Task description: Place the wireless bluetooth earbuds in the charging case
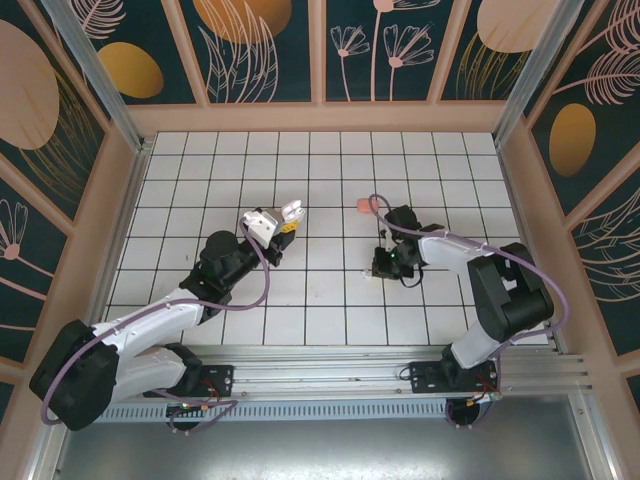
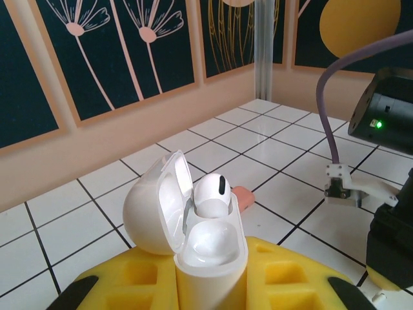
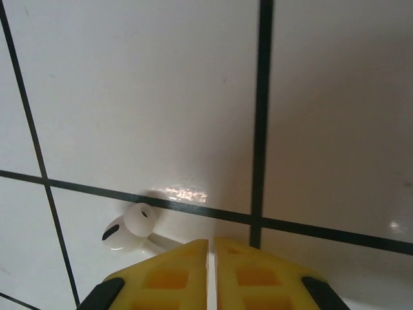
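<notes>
My left gripper (image 2: 210, 287) is shut on the white charging case (image 2: 210, 258), held upright above the floor with its lid open. One white earbud (image 2: 211, 192) sits in the case's far socket; the near socket is bare. From above, the case (image 1: 293, 211) is left of centre at the left gripper (image 1: 285, 223). My right gripper (image 3: 211, 255) is down on the tiles with its yellow fingers (image 3: 174, 271) pressed together. A second white earbud (image 3: 129, 226) lies on the tile, its stem running in under the fingertips. A small salmon-pink object (image 1: 360, 206) lies on the floor beyond.
The right arm (image 2: 387, 116) stands close on the right of the case, its purple cable looping overhead. The salmon-pink object (image 2: 244, 196) shows just behind the case. Patterned walls (image 1: 320, 50) enclose the white tiled floor (image 1: 200, 170) on three sides.
</notes>
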Controlling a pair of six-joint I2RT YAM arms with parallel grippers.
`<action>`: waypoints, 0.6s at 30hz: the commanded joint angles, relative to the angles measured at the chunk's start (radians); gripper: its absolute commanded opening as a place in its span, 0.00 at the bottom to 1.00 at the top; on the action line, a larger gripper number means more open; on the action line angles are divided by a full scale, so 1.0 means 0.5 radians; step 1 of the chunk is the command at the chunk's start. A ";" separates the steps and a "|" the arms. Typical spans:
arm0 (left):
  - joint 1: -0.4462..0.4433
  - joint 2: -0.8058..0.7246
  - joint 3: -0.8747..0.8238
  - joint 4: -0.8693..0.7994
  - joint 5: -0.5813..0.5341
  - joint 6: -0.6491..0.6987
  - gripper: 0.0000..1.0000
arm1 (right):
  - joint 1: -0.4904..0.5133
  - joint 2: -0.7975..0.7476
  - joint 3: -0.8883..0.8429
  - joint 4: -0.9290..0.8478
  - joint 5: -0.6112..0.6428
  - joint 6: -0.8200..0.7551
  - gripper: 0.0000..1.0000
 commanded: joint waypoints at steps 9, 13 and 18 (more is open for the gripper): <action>0.007 -0.067 0.057 -0.006 0.011 -0.035 0.00 | 0.211 0.020 -0.036 0.161 -0.047 0.179 0.08; 0.006 -0.066 0.060 -0.004 0.013 -0.039 0.00 | 0.219 0.020 0.002 0.134 -0.010 0.226 0.08; 0.007 -0.078 0.062 -0.022 0.005 -0.034 0.00 | 0.219 -0.075 0.064 -0.037 0.137 0.323 0.06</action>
